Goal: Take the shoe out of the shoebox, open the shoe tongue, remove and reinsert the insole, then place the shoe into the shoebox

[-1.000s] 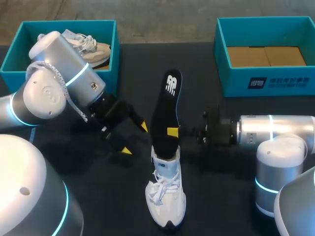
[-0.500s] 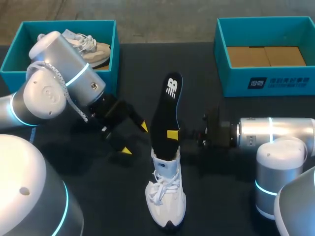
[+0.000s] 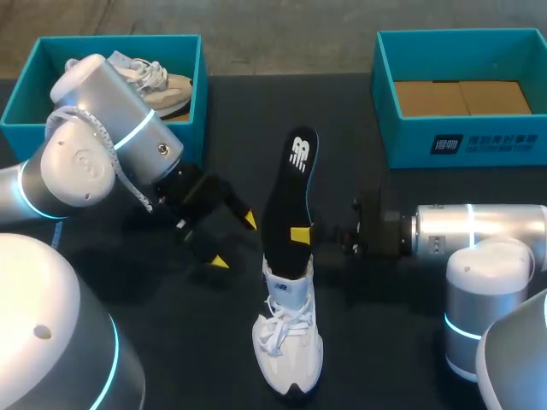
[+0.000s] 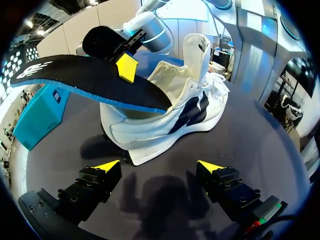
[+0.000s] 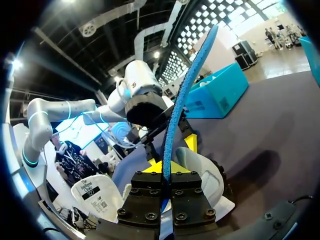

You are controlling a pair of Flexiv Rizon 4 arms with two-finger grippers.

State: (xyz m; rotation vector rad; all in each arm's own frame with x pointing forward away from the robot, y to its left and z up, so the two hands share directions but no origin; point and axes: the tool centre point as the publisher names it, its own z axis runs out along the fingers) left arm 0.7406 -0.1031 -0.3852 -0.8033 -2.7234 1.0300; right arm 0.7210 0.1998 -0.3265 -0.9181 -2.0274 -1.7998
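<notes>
On the counter [image 3: 402, 342], white shoe [image 3: 289, 342], black insole [image 3: 286, 201] slanting half out of it, right pincer [image 5: 163, 169] clamped on insole, left pincer [image 3: 234, 240] spread apart, empty, near shoe.

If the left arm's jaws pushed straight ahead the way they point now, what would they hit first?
Most likely the white shoe, on its side, just below the black insole sticking out of it. Nothing seems to lie between, though depth is hard to judge.

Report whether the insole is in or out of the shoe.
Mostly out: insole has one end in the shoe, right pincer shut on it.
</notes>
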